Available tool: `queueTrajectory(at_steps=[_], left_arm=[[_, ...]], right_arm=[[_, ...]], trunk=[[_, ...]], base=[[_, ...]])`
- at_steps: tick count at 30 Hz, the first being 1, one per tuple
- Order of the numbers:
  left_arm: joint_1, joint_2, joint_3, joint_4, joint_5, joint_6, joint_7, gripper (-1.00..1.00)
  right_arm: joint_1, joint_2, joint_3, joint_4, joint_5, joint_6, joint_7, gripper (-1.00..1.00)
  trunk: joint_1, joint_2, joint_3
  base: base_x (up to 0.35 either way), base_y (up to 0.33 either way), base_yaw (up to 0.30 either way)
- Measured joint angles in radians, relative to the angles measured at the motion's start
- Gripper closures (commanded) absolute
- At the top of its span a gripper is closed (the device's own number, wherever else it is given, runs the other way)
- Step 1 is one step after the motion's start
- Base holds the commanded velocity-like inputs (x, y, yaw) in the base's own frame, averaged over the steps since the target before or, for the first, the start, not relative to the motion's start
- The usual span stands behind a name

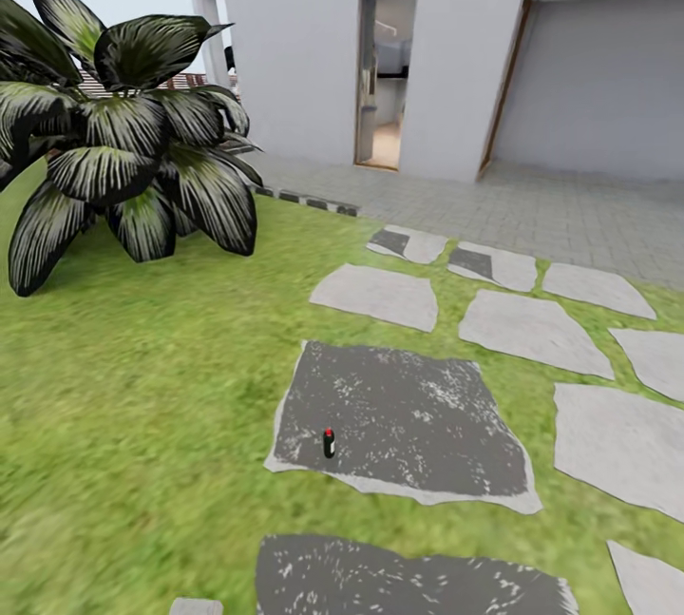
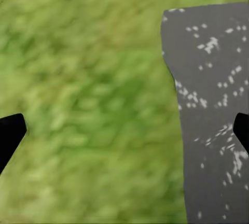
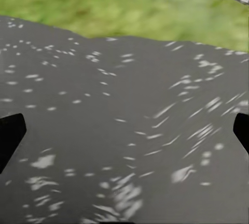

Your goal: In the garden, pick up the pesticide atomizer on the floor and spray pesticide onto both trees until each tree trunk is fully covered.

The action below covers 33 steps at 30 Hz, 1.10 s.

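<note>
At left stands a broad-leafed bush (image 1: 123, 130) on the lawn (image 1: 142, 387). The pesticide atomizer (image 1: 329, 442) stands upright near the left edge of the dark paving slab (image 1: 408, 425) — not yet picked up. Your left gripper (image 2: 124, 133) and right gripper (image 3: 124, 133) both hang spread wide, holding nothing. Pickup and spraying both trees remain — judge the task barely begun.

This is the garden of a home. A green grass lawn (image 1: 142, 387) fills the lower left of the head view, crossed by flat grey irregular stepping stones (image 1: 404, 425). A dark broad-leaved bush (image 1: 123, 140) stands upper left. Behind, a white rendered house wall (image 1: 304, 45) has an open wood-framed doorway (image 1: 385, 73) and a grey paved patio (image 1: 532, 206).
</note>
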<state>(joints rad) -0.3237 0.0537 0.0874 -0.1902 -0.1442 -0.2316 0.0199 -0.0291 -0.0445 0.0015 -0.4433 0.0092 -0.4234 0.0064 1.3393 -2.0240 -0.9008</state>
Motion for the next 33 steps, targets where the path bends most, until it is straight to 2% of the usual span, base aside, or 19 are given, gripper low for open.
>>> queueTrajectory(at_steps=[6, 14, 23, 33], left_arm=[[0.000, 0.000, 0.000, 0.000, -0.001, 0.000, 0.000, -1.00], [0.000, 0.000, 0.000, 0.000, -0.001, 0.000, 0.000, -1.00], [0.000, 0.000, 0.000, 0.000, -0.002, 0.000, 0.000, -1.00], [0.000, 0.000, 0.000, 0.000, -0.001, 0.000, -0.002, -1.00]], right_arm=[[0.000, 0.000, 0.000, -0.001, 0.000, 0.000, 0.001, -1.00], [0.000, 0.000, 0.000, -0.002, 0.000, 0.000, 0.003, -1.00], [0.000, 0.000, 0.000, -0.002, 0.000, 0.000, 0.003, -1.00], [0.000, 0.000, 0.000, -0.002, 0.000, -0.001, 0.001, -1.00]], trunk=[[0.000, 0.000, 0.000], [0.000, 0.000, 0.000], [0.000, 0.000, 0.000], [0.000, 0.000, 0.000]], base=[[0.273, 0.190, 0.000], [0.283, 0.021, -0.079], [0.283, -0.108, -0.237], [0.216, -0.117, -0.029]])
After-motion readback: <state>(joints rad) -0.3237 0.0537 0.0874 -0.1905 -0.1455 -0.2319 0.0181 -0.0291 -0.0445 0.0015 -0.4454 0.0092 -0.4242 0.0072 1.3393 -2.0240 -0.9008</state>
